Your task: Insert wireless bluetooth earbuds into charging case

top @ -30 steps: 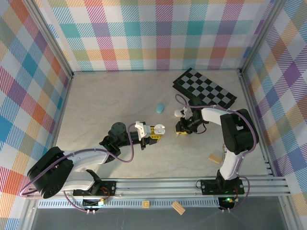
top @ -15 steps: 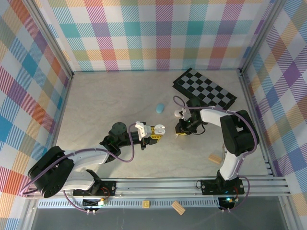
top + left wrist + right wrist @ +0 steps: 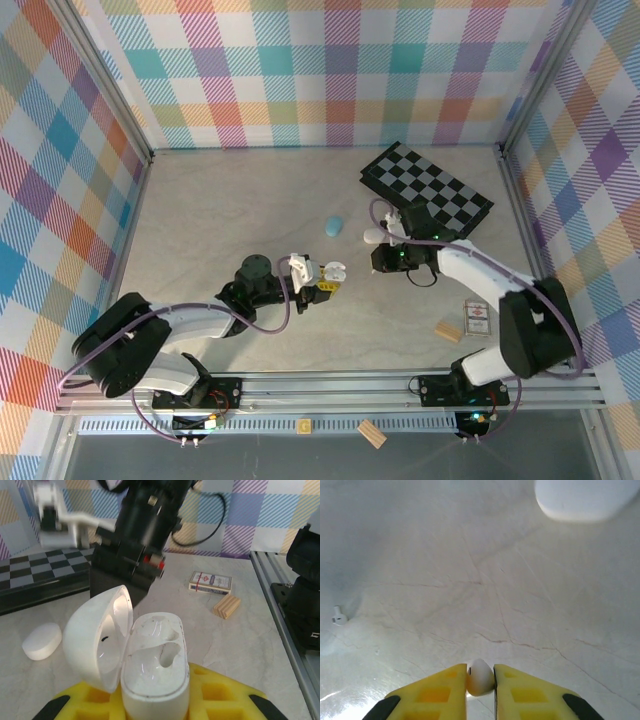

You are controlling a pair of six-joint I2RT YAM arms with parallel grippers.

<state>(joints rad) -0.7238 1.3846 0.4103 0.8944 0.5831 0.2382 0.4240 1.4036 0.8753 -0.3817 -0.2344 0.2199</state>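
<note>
Near the middle of the table, my left gripper [image 3: 322, 285] is clamped on the open charging case [image 3: 155, 670]. Its lid is hinged to one side and its moulded wells face up. That arm lies low, reaching rightward from its base at the near-left corner.

My right arm stretches leftward from its base. Its elbow is thrown out to the right, and the wrist is turned down over the table just right of the case. My right gripper [image 3: 480, 672] has its yellow fingers [image 3: 435, 690] pressed onto a white earbud [image 3: 480, 680], pinching it at the very tips. A second earbud [image 3: 338, 615] lies loose on the table, well off to the side. A closed white case [image 3: 373, 236] rests just beyond the gripper, and a light blue case [image 3: 333, 226] lies further left.

Since a second ago, my right elbow has swung out and down toward the right rail. That uncovers a card deck [image 3: 476, 318] beside the wooden block [image 3: 448, 330]. My left arm has edged slightly forward, with the case kept in its grip.
</note>
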